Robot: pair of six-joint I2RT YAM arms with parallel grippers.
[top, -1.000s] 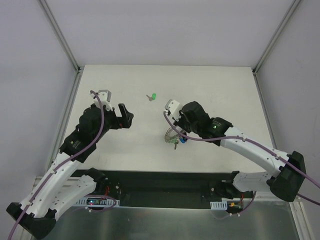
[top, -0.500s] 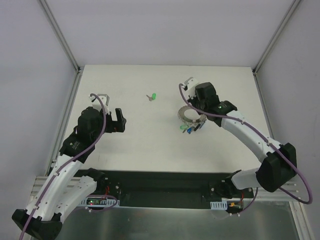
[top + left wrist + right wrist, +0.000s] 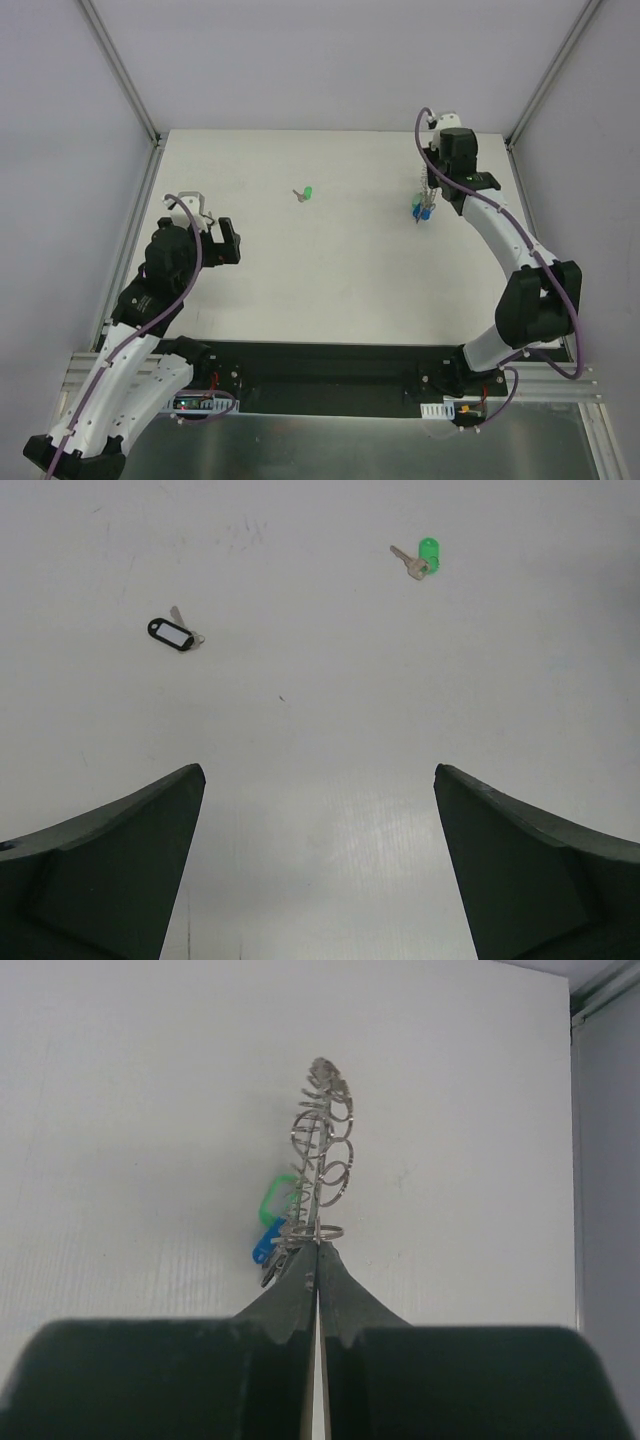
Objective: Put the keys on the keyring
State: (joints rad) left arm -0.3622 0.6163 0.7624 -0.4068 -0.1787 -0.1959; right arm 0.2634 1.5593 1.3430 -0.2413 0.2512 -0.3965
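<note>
While the white bench (image 3: pixel 330 290) carries two loose keys, the left gripper (image 3: pixel 318 770) hangs above it, jaws spread wide and empty, probably placed to fetch one. At the far right, the right gripper (image 3: pixel 318 1250) is clamped tight on the keyring (image 3: pixel 322 1160), holding it upright so a blue key (image 3: pixel 266 1243) dangles free. A green key (image 3: pixel 425 557) and a black-tagged key (image 3: pixel 172 633) lie well apart, unthreaded.

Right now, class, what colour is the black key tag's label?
White. The key tag shows best in the left wrist view.
</note>
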